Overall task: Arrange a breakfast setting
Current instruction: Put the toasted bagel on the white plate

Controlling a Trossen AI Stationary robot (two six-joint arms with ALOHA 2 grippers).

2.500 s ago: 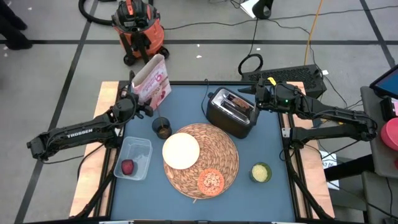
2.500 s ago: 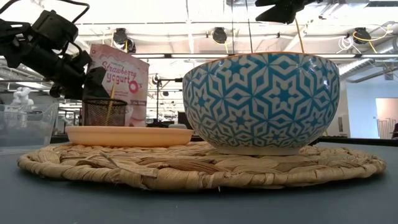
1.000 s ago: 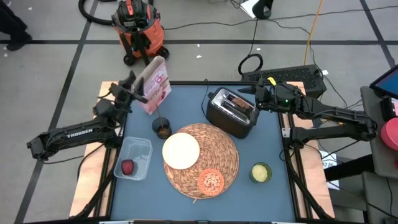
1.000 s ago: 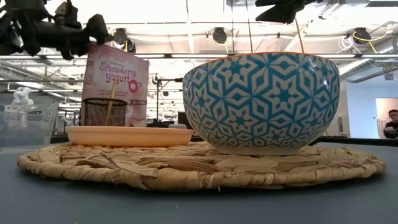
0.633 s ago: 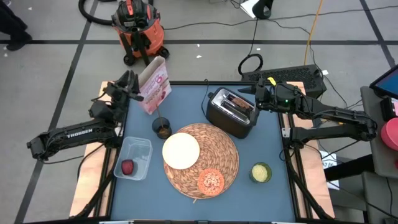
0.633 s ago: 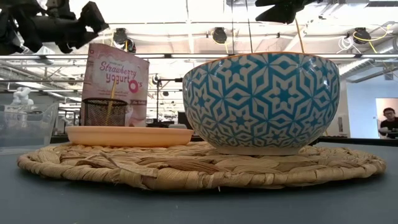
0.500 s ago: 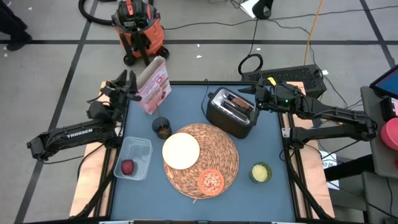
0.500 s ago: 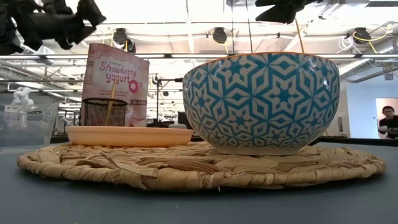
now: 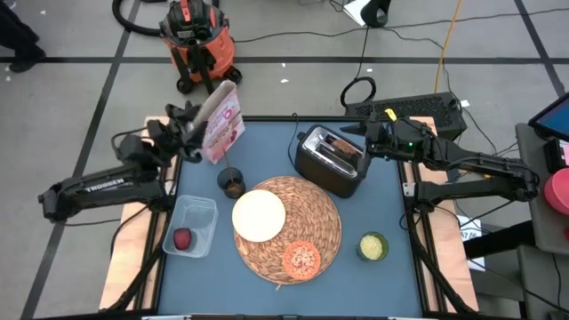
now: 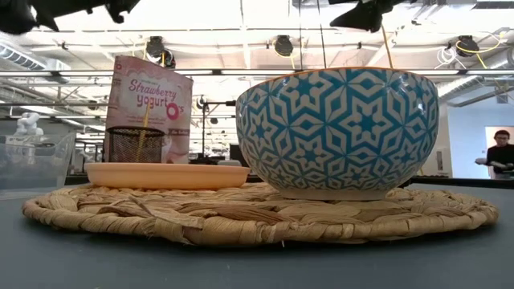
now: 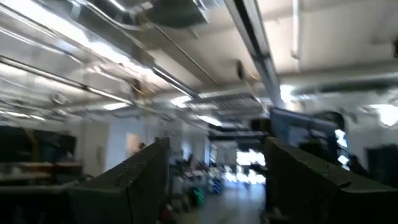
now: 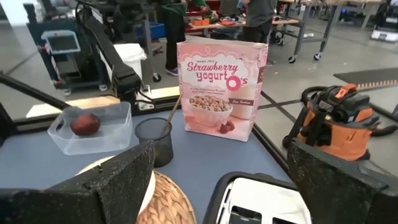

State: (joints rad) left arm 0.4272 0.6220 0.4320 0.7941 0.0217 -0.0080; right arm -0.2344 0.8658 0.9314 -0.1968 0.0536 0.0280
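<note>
Your round woven straw placemat [image 9: 289, 229] lies at the centre of the blue surface [image 9: 391, 276] in the high view, carrying the cream plate [image 9: 259, 216] on its left part and the small orange-rimmed bowl [image 9: 301, 259] at its lower edge; in the low view the bowl's outside shows a blue-and-white star pattern. Just off the mat's upper left stands the dark cup [image 9: 231, 184] with the wooden spoon [image 12: 172, 116] leaning in it. Above that, at the upper left edge of the surface, the pink-white cereal box [image 9: 220, 123] stands upright, free of any grip. Note the small dark-red fruit [image 9: 182, 239] sits inside the clear plastic tub [image 9: 190, 226] at the lower left of the mat, apart from it. The small green-yellow cup [image 9: 372, 246] is at the mat's lower right, and a black toaster [image 9: 331, 160] at its upper right, touching the mat's rim. Your left gripper [image 9: 185, 120] hovers just left of the cereal box, raised above the surface and tilted up toward the ceiling, fingers apart with nothing between them. Your right gripper [image 9: 367, 136] waits at the upper right, beside the toaster, fingers spread wide and holding nothing. An orange shop vacuum [image 9: 197, 42] stands on the floor beyond the surface.
</note>
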